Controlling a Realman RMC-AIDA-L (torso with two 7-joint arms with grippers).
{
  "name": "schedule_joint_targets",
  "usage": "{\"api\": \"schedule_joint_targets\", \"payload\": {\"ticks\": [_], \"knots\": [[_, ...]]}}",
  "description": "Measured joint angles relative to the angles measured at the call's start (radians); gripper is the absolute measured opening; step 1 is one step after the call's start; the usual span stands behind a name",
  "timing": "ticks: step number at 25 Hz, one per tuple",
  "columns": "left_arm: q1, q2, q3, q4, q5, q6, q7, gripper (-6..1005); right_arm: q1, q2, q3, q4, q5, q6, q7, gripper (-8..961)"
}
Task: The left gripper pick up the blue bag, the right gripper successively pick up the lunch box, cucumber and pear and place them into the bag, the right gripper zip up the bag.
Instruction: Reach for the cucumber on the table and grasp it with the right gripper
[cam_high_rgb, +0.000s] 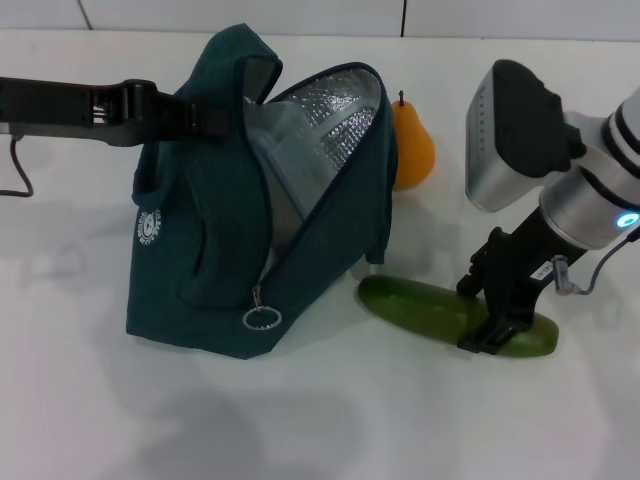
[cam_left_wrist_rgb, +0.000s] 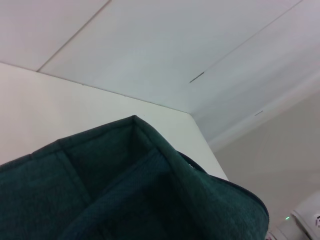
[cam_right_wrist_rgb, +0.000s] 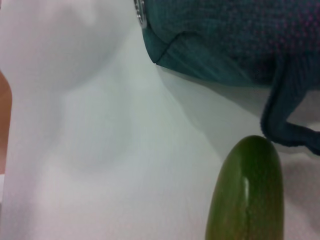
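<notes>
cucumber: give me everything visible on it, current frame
The cucumber is long, smooth, glossy dark green, slightly curved with rounded ends. It lies flat on the white table, just to the robot's right of the blue bag, its near end close to the bag's base but apart from it. The right gripper is down over its far end, jaws straddling it; contact looks likely, but the cucumber is not lifted. The pear stands behind it, apart.
</notes>
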Motion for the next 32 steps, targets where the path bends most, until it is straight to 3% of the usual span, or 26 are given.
{"api": "schedule_joint_targets", "payload": {"ticks": [22,32], "knots": [[-0.004,0.000,0.000,0.000,0.001,0.000,0.002,57,-0.003,0.000,-0.038,0.027,0.019,0.053,0.000,693],[-0.003,0.000,-0.001,0.000,0.011,0.000,0.003,59,-0.003,-0.004,-0.048,0.006,0.020,0.028,-0.004,629]]}}
